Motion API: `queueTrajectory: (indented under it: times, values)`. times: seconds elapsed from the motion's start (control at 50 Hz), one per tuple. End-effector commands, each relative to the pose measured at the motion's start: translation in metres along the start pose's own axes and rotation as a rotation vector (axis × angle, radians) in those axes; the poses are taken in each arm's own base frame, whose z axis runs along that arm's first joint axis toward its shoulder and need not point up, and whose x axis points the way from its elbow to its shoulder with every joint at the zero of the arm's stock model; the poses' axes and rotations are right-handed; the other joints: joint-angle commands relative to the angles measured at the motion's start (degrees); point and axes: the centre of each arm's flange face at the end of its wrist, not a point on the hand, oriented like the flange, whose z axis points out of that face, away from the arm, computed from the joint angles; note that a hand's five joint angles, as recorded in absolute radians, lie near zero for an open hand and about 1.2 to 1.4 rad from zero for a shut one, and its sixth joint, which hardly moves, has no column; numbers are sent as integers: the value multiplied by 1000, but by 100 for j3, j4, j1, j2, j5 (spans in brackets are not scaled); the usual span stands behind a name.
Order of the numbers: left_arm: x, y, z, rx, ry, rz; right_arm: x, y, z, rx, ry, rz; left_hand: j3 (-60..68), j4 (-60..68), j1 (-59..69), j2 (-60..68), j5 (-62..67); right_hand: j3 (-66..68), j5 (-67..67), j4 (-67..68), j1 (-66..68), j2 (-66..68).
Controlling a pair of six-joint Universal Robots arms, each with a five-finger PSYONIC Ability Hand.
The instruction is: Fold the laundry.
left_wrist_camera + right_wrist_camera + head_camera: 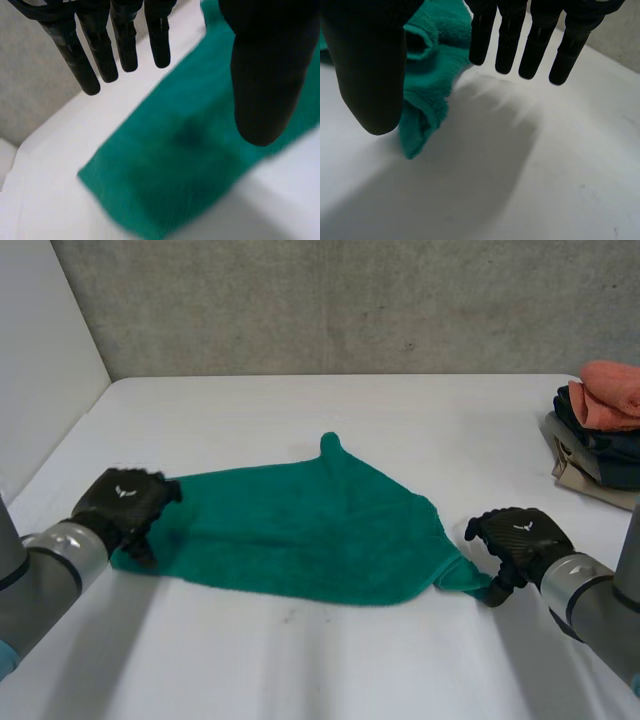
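so the background stuff: plain white table [330, 400], pretty clean apart from a couple of tiny dark specks [290, 617] near the front. behind it is a rough grey wall [350, 300], concrete-looking, and there's a smooth white side panel [40, 350] along the left. over at the table's far right edge sits a pile of folded clothes [600, 440]: an orange piece [612, 390] on top, something dark navy [610, 452] under that, and a beige one [585, 480] at the bottom sticking out a bit toward the front.
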Motion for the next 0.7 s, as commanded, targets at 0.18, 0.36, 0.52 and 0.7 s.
queueTrajectory:
  times: [0.18,0.36,0.52,0.7]
  values:
    - [-1,39,29,-96,15,19,-4,13,21,19,-26,-8,541,530,535,541,505,1112,1075,1099,1085,1113]
    - [2,41,36,-81,18,25,-4,9,24,81,-1,-23,5682,5672,5676,5683,5646,5160,5124,5147,5134,5161]
    - [-1,18,31,6,-13,40,11,-29,2,205,64,-36,5686,5675,5680,5686,5650,5160,5124,5147,5134,5161]
    - [-28,-59,-26,244,-113,-40,34,-100,-49,363,147,-106,5686,5675,5680,5686,5650,5160,5124,5147,5134,5161]
